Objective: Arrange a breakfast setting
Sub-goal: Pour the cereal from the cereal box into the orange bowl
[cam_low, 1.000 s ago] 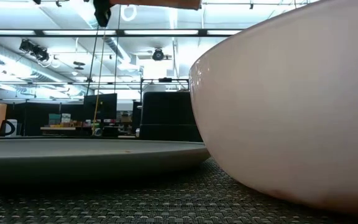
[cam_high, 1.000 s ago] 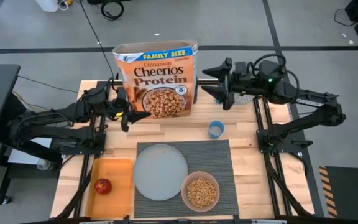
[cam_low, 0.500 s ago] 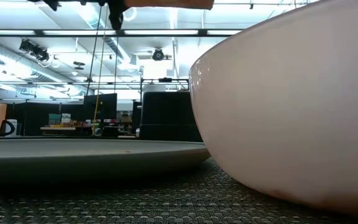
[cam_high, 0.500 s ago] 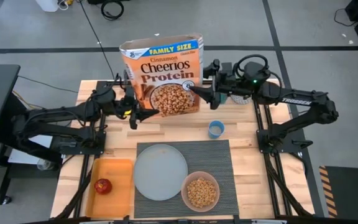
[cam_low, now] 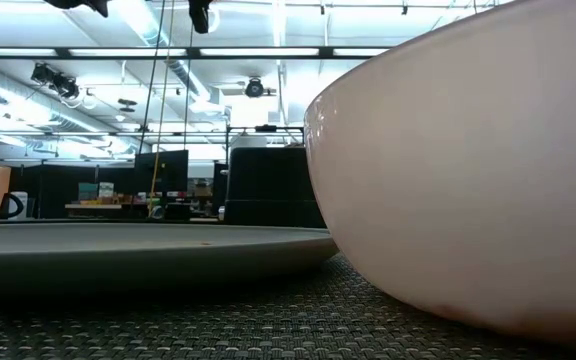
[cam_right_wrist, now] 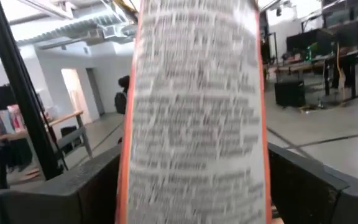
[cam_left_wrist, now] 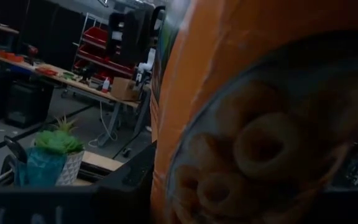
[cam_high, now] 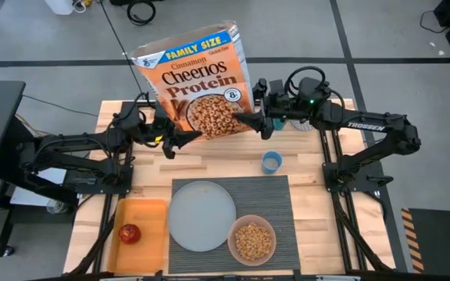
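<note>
An orange Cheerios cereal box (cam_high: pixel 198 82) is held up over the table's far middle, its top leaning toward the table's left. My left gripper (cam_high: pixel 176 139) is shut on its lower left corner, and my right gripper (cam_high: pixel 248 121) on its lower right side. A dark striped placemat (cam_high: pixel 276 195) lies at the near middle. On it are a grey plate (cam_high: pixel 201 216) and a pinkish bowl (cam_high: pixel 251 240) of brown cereal. The low view shows the bowl (cam_low: pixel 468 170) and plate (cam_low: pixel 148 245) up close. A red apple (cam_high: pixel 130 233) lies in the orange tray (cam_high: pixel 148 234). Bagel and spoon are out of view. My left gripper holds the box by its lower left corner (cam_high: pixel 184 131), coming level from the table's left. In its wrist view the printed front face (cam_left_wrist: pixel 229 155) fills the space beside a dark finger (cam_left_wrist: pixel 126 183). The box is clear of the table and tilted. My right gripper pinches the box's narrow right side panel (cam_right_wrist: pixel 194 124), low down, between its two fingers (cam_right_wrist: pixel 86 186). It comes level from the table's right. The box is lifted clear and stands up from the hold, tilted.
A small blue cup (cam_high: pixel 271 161) stands on the wood just beyond the placemat's far right corner. The orange tray sits at the near left, beside the placemat.
My right gripper has moved toward the table's left and taken hold of the box's right side. My left gripper has shifted a little rightward with the box. The box has risen out of the low view's top and tipped, its top going left.
</note>
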Tool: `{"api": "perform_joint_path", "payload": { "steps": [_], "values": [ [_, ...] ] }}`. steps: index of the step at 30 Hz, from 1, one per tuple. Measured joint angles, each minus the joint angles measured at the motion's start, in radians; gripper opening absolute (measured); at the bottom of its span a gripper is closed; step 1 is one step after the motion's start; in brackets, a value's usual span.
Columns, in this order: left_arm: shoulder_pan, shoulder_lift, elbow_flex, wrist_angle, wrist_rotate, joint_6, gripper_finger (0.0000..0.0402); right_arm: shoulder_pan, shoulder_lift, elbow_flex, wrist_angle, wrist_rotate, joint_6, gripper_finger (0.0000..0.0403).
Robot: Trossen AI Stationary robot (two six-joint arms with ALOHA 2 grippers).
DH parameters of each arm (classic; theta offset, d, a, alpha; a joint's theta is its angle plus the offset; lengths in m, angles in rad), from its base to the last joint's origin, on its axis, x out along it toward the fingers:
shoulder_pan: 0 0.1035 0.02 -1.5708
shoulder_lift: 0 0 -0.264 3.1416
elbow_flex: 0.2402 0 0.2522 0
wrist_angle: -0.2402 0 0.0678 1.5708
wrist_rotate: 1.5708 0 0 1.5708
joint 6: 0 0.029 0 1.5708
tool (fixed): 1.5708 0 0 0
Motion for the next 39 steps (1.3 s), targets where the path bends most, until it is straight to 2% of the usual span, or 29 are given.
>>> {"api": "perform_joint_path", "payload": {
  "steps": [5,13,26,35,39],
  "values": [
    [0.0,0.0,0.0,0.001,-0.008,0.0,0.0175,0.0,0.0,0.0,-0.064,-0.008,0.026,0.0345],
    [0.0,0.0,0.0,0.025,-0.035,0.0,0.0176,0.003,0.008,0.0,-0.061,-0.012,0.021,0.0341],
    [0.0,0.0,0.0,0.024,-0.033,-0.002,0.0176,0.003,0.011,0.0,-0.061,0.005,0.012,0.0226],
    [0.0,0.0,0.0,0.022,-0.033,0.008,0.0177,0.003,0.011,0.0,-0.061,0.007,0.013,0.0222],
    [0.004,-0.002,0.001,0.011,-0.035,0.035,0.0194,0.003,0.011,-0.001,-0.06,0.002,0.015,0.0219]
  ]
}}
